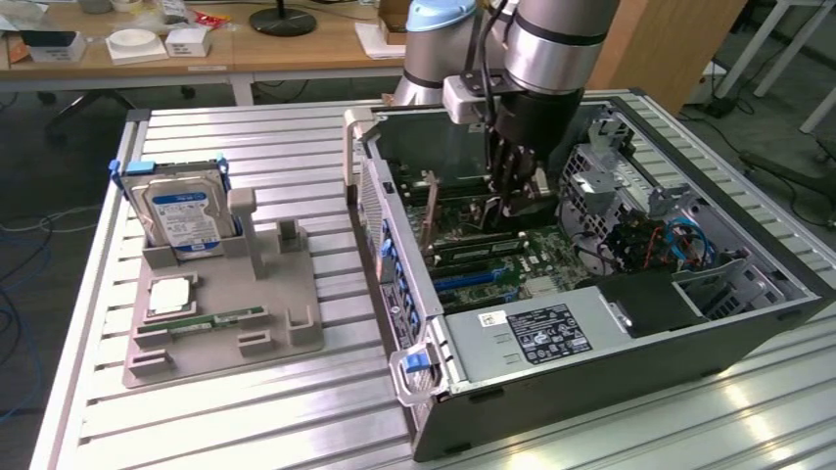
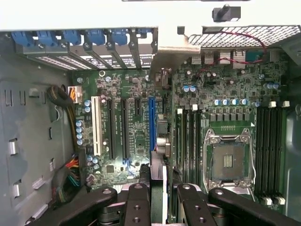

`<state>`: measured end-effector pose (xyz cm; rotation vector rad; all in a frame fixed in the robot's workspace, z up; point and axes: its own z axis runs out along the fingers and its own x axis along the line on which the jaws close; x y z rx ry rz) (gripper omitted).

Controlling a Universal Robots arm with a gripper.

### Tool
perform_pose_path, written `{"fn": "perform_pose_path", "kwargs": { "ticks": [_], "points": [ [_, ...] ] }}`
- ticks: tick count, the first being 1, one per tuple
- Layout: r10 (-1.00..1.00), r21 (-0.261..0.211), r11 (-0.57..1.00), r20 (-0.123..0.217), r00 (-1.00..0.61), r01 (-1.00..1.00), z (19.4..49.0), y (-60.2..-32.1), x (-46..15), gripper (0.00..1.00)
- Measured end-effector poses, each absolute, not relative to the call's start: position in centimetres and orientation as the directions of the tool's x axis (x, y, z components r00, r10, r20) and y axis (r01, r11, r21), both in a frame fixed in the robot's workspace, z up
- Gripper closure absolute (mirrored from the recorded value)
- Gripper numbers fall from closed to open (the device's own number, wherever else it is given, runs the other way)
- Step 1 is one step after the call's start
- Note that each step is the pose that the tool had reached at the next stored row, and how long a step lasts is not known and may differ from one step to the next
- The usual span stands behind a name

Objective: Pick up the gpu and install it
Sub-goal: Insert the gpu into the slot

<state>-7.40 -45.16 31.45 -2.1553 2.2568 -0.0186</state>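
Black tool (image 2: 157, 197) | grips gpu (image 2: 159, 141) edge-on | slot hidden

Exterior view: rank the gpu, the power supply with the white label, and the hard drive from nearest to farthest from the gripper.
1. The gpu: upright inside the case, just toward the exterior view's left of the gripper.
2. The power supply: at the case's near end, below the gripper.
3. The hard drive: outside the case, standing in the holder at far left.

exterior: high, angled, wide | wrist: close above motherboard (image 2: 141, 117) | shared: open case (image 1: 627, 323) interior
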Motion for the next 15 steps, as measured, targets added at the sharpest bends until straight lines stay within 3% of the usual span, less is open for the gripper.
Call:
{"fn": "perform_pose_path", "kwargs": {
  "ticks": [15],
  "points": [
    [-1.000,-0.023,0.020,-0.007,-0.020,-1.000,31.0,-46.4,-7.5,0.73]
  ]
}}
